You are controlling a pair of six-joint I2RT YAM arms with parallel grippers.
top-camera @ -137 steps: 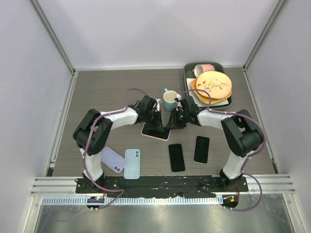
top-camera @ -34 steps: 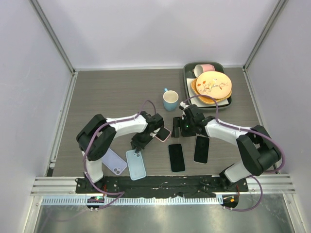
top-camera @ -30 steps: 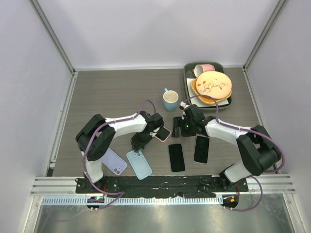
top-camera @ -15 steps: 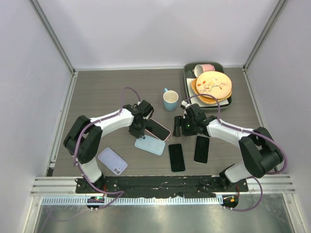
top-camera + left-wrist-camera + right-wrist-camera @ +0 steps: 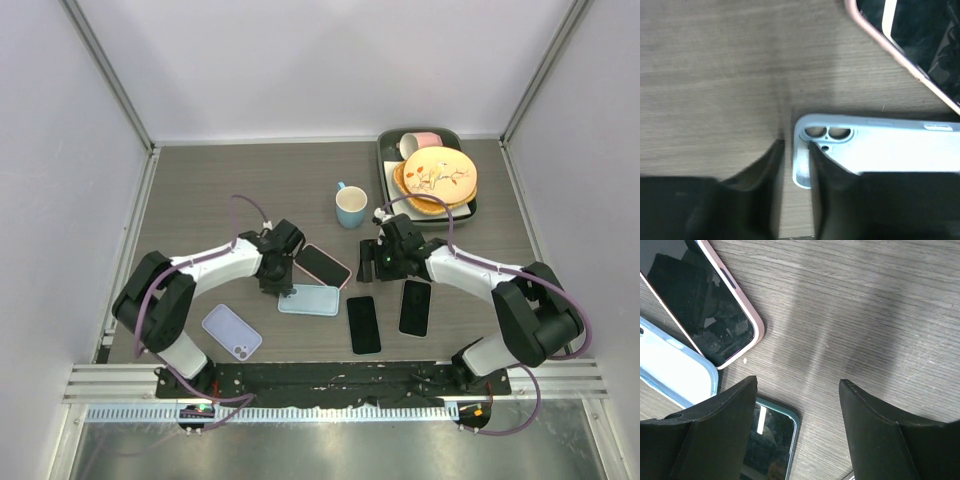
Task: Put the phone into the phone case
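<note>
A light blue phone case [image 5: 312, 300] lies open side up and crosswise on the table, just in front of a phone in a pink case [image 5: 322, 265]. My left gripper [image 5: 283, 284] is letting go of the blue case's camera-end rim; in the left wrist view the rim [image 5: 801, 167] sits between the fingers of that gripper [image 5: 796, 165]. Two bare black phones [image 5: 363, 324] [image 5: 415, 307] lie screen up to the right. My right gripper [image 5: 372, 262] hovers open over the table, its jaws [image 5: 797, 410] empty, with the teal-edged phone [image 5: 771, 440] by its left finger.
A lilac case [image 5: 232, 331] lies at the front left. A blue mug [image 5: 351, 206] stands behind the grippers. A dark tray [image 5: 388, 160] with stacked plates and a pink cup is at the back right. Walls close in on three sides.
My left gripper has pulled the light blue case away from the front left and turned it crosswise beside the pink-cased phone. The right arm has hardly moved.
</note>
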